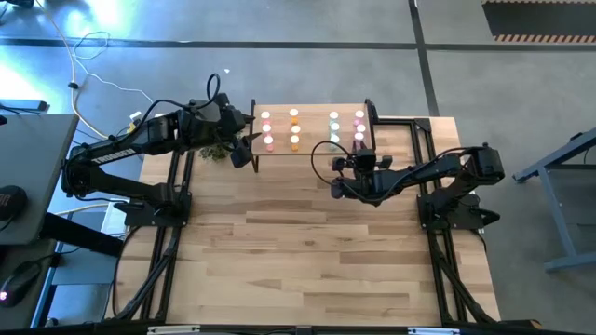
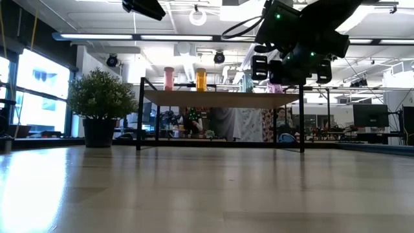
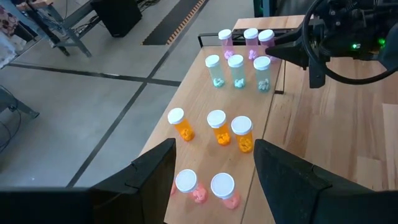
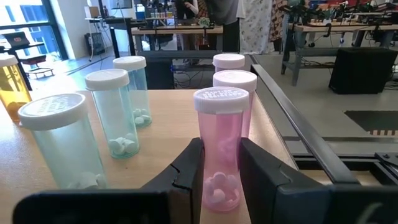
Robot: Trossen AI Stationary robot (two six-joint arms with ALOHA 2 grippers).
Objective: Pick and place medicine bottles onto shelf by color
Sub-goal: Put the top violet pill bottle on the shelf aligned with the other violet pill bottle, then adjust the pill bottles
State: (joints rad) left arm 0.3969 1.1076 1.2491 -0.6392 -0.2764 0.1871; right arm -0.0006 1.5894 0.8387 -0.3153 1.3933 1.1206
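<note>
Bottles fill the shelf (image 1: 312, 149) in colour rows, and my left tool (image 3: 211, 171) hangs released above the near end, with two reddish bottles (image 3: 222, 189) just beneath its fingers and the orange ones (image 3: 216, 127) a little ahead. Further right, my right tool (image 4: 217, 171) is clenched on the body of a pink bottle (image 4: 221, 149) standing on the shelf, two more pink right behind it and pale green bottles (image 4: 121, 115) beside. I judge these light, stiff and smooth-walled, so a grip low on the body, under the cap, should hold without tipping.

White caps (image 3: 216, 117) are seen on all the medicine bottles (image 3: 218, 127): pink (image 4: 220, 151), pale green (image 4: 112, 114), orange (image 3: 241, 134) and reddish (image 3: 224, 188). The shelf (image 3: 199, 102) is light wood, framed in black.
</note>
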